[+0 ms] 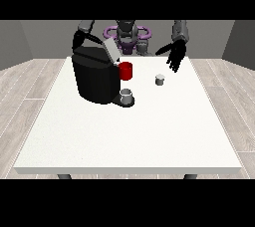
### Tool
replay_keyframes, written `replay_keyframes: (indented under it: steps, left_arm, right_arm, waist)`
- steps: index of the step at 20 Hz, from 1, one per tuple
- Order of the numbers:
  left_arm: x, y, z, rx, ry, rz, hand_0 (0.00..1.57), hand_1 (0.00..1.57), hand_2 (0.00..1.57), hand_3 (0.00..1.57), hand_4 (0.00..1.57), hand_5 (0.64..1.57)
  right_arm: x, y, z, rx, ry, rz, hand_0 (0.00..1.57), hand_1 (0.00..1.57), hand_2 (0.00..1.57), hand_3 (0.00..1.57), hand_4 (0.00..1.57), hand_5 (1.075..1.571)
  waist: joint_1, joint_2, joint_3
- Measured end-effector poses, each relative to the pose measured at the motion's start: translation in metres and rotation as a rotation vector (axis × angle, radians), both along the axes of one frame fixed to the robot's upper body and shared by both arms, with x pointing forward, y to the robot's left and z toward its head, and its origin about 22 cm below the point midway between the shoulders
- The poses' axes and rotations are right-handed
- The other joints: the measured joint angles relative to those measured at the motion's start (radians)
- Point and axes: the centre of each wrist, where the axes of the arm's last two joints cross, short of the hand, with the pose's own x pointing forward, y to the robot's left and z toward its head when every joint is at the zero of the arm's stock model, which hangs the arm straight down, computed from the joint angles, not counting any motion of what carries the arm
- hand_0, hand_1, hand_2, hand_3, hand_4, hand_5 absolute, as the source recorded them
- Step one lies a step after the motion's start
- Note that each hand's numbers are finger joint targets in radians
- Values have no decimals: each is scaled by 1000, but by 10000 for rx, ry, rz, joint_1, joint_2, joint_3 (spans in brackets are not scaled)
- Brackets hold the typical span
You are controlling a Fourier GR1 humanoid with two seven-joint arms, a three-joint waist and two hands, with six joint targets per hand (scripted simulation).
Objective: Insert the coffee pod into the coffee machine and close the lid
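From the front, your hand at the view's right [175, 56] hangs above the counter [129, 136], fingers spread and pointing down, holding nothing. Your hand at the view's left [79, 38] sits behind the top of the coffee machine [95, 77]; you cannot tell how its fingers lie. The lid [110, 50] stands tilted up. One coffee pod [160, 79] rests on the counter below the open hand. The machine's red pod holder juts from its side, one grey cup [127, 95] at its base.
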Motion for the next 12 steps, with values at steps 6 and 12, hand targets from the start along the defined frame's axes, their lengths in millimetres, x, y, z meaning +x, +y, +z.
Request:
replay_keyframes:
  steps: [6, 12]
  left_arm:
    - [17, 5, -14, 886, 454, -82, 0, 0, 0, 0, 0, 1571]
    - [30, 3, -25, 1694, 491, -157, 488, 488, 724, 486, 0, 1571]
  right_arm:
    - [8, 12, 11, 224, -26, 34, 0, 0, 0, 0, 0, 1571]
    - [10, 16, -4, 303, 310, -109, 0, 0, 0, 0, 0, 1571]
  waist:
    - [-96, 449, 1]
    - [44, 665, 2]
